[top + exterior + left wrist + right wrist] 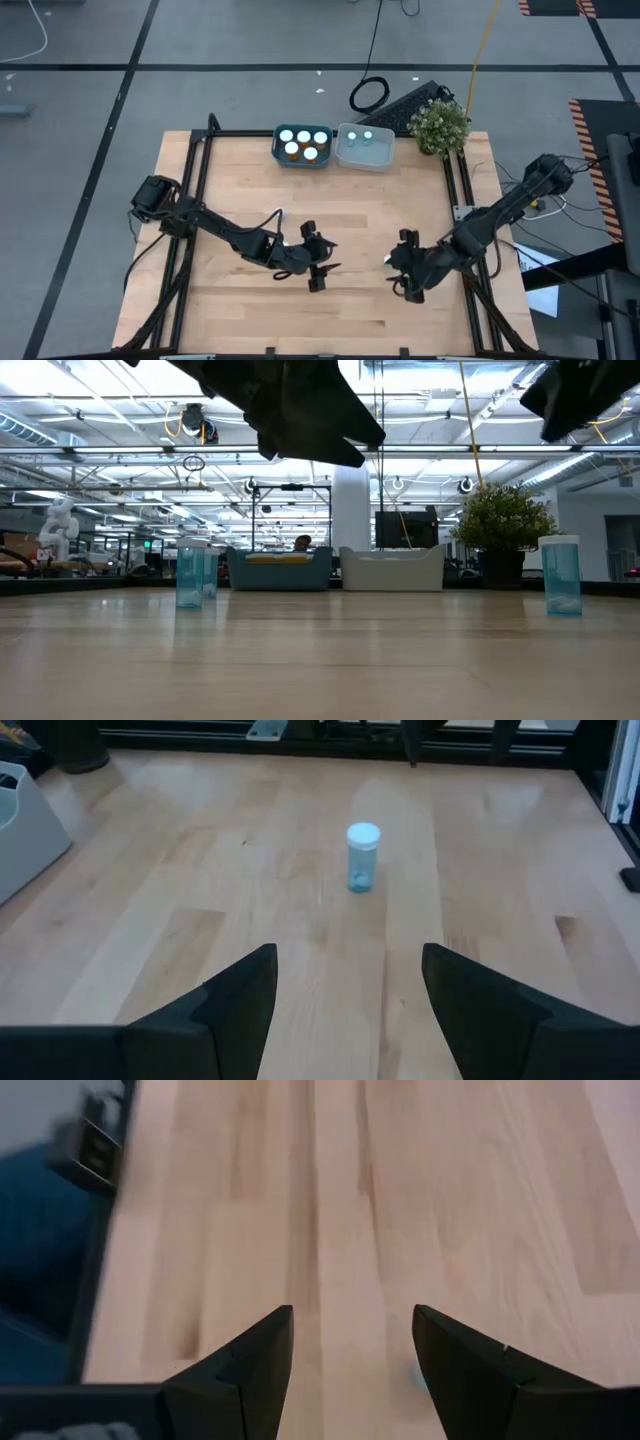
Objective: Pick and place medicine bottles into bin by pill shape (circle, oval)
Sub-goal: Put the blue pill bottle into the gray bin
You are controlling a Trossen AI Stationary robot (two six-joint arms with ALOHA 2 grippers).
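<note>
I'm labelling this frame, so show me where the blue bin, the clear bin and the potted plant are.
blue bin (277, 146): high view, on its left wall.
clear bin (388, 158): high view, on its right rim.
potted plant (440, 124): high view, on the middle of its leaves.

— What's around besides the job itself?
— A pale wooden tabletop (360, 210) inside a black frame (195, 170). At its far right corner, a potted plant (440, 124).
— And on the floor?
— A coiled black cable (368, 94) and a yellow cord (485, 40) behind the plant, on grey floor (80, 110).
</note>
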